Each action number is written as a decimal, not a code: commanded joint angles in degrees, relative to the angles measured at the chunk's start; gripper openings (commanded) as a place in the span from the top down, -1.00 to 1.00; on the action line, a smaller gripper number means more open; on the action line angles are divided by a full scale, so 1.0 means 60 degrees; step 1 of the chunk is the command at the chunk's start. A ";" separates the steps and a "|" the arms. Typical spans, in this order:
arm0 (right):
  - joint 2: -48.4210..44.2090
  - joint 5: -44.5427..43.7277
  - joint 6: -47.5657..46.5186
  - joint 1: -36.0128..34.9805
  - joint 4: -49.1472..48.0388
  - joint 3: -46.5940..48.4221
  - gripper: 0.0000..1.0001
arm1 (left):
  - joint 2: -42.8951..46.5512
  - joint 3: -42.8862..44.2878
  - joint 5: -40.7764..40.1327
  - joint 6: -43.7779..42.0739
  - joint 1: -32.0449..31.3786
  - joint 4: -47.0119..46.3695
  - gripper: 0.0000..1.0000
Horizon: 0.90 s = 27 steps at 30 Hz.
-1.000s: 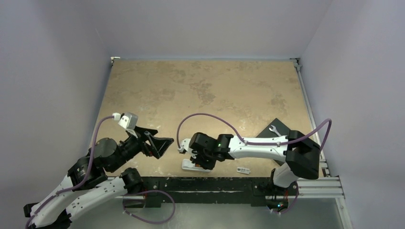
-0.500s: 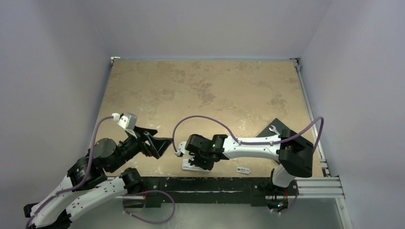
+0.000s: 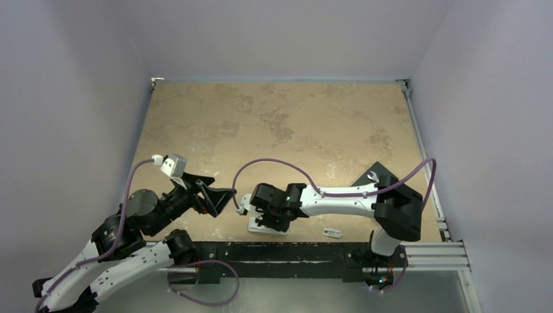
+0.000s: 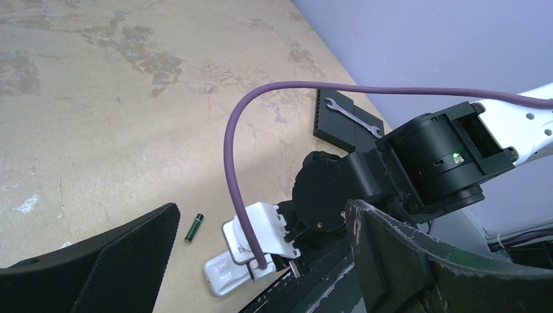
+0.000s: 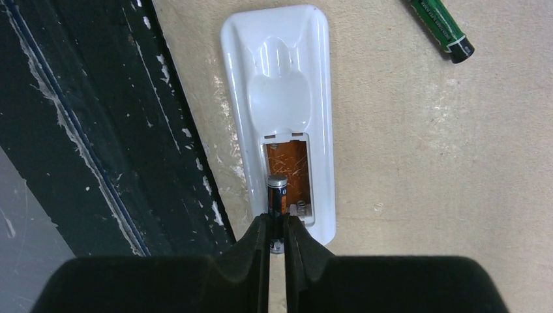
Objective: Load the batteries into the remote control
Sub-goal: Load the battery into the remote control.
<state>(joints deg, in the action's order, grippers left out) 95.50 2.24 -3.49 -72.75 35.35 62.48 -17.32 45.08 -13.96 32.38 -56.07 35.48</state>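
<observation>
The white remote control (image 5: 280, 98) lies back up near the table's front edge, its orange-lined compartment (image 5: 293, 163) uncovered. My right gripper (image 5: 276, 223) is shut on a dark battery (image 5: 276, 195), whose capped end sits over the compartment's left side, beside a small spring. A second battery (image 5: 442, 26), green and black, lies loose on the table just beyond the remote (image 4: 222, 277); in the left wrist view that battery (image 4: 194, 228) lies left of the remote. My left gripper (image 3: 225, 194) hovers open to the left of the remote (image 3: 257, 226), holding nothing.
A small white cover piece (image 3: 332, 233) lies right of the remote by the front edge. A black block with a silver wrench (image 3: 376, 177) sits at the right. The black table rail (image 5: 98, 130) runs close along the remote. A purple cable (image 4: 235, 150) arches above the right wrist.
My right arm has shifted slightly left over the remote with the battery still gripped. The left arm has barely moved.
</observation>
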 commanded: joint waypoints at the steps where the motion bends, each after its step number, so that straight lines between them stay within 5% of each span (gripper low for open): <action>1: 0.0103 -0.0045 -0.0210 -0.0048 -0.0087 0.0324 0.81 | 0.0087 -0.0085 -0.0135 0.0125 -0.0051 -0.0133 -0.98; 27: 0.0543 -0.0023 -0.0440 -0.0048 -0.0282 0.0585 0.54 | 0.0074 -0.0085 -0.0120 0.0133 -0.0044 -0.0129 -0.98</action>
<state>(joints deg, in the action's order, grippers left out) 98.15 2.42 -4.58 -72.75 35.55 63.86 -17.26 45.08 -13.96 32.38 -56.07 35.51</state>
